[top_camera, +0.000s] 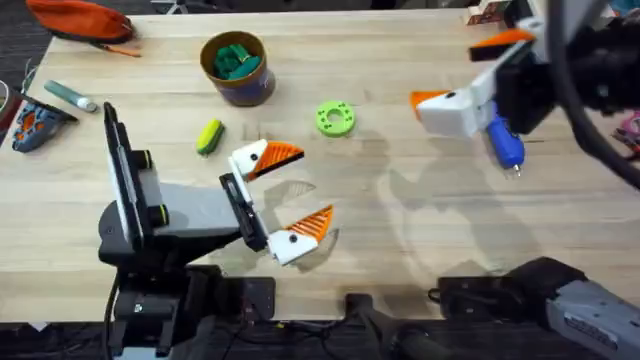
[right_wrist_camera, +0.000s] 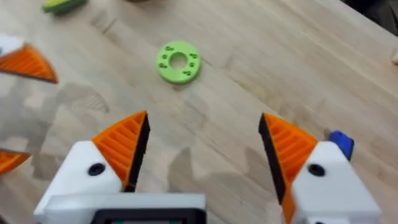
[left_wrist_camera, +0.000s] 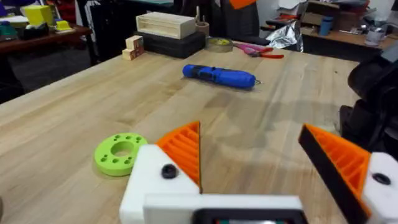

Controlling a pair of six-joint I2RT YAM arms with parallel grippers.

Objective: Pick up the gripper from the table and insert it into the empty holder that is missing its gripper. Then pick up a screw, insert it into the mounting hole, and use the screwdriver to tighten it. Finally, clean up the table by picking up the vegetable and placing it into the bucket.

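Observation:
My left gripper (top_camera: 295, 190) rests low over the table's middle, open, and each of its white holders (left_wrist_camera: 149, 180) carries an orange finger. My right gripper (top_camera: 445, 72) hangs above the far right of the table, open as well, orange fingers (right_wrist_camera: 124, 146) in both white blocks. Just under it lies the blue screwdriver (top_camera: 507, 145), also seen from the left wrist (left_wrist_camera: 219, 76). The yellow vegetable (top_camera: 208, 137) lies left of the left gripper, with the bucket (top_camera: 248, 93) holding green pieces behind it. A loose gripper piece and a loose screw are out of view.
A green ring with holes (top_camera: 335, 118) lies between the two grippers. A grey-green marker (top_camera: 70, 95), a dark grey and orange item (top_camera: 32, 122) and an orange pouch (top_camera: 80, 18) sit at the far left. Boxes and tools (left_wrist_camera: 165, 25) line the right end of the table.

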